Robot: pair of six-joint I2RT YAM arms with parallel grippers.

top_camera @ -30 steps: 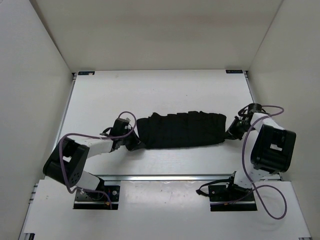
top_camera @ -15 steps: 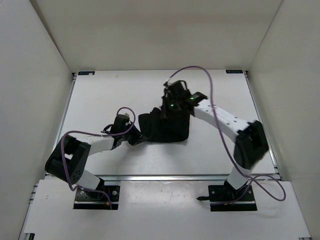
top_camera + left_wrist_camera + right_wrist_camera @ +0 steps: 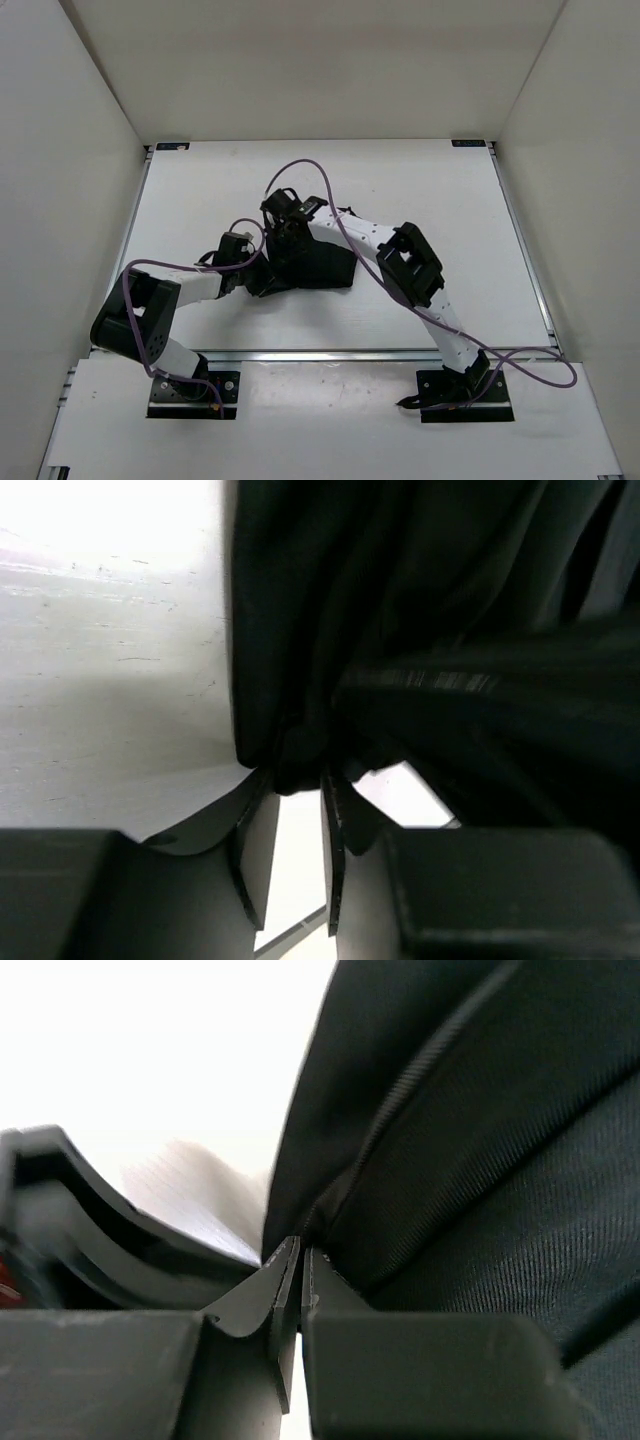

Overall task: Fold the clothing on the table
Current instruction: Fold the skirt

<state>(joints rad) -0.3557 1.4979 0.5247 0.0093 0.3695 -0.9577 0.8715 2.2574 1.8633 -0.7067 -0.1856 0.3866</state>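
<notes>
The black pleated clothing [image 3: 318,266] lies doubled over into a short bundle left of the middle of the white table [image 3: 200,180]. My right gripper [image 3: 285,228] reaches across to the bundle's upper left corner. In the right wrist view it [image 3: 300,1250] is shut on a hem of the clothing [image 3: 470,1140]. My left gripper [image 3: 256,277] sits low at the bundle's left edge. In the left wrist view its jaws [image 3: 296,780] stand apart with white table showing between them. A bunched corner of the clothing [image 3: 300,765] rests right at the fingertips.
The right arm's elbow [image 3: 412,262] hangs over the table just right of the bundle, and its purple cable [image 3: 300,170] loops above. Metal rails [image 3: 330,352] edge the table in front. White walls stand close on three sides.
The right arm has carried the garment's right end across to the left, doubling it over. The left gripper's jaws have parted at the left edge.
</notes>
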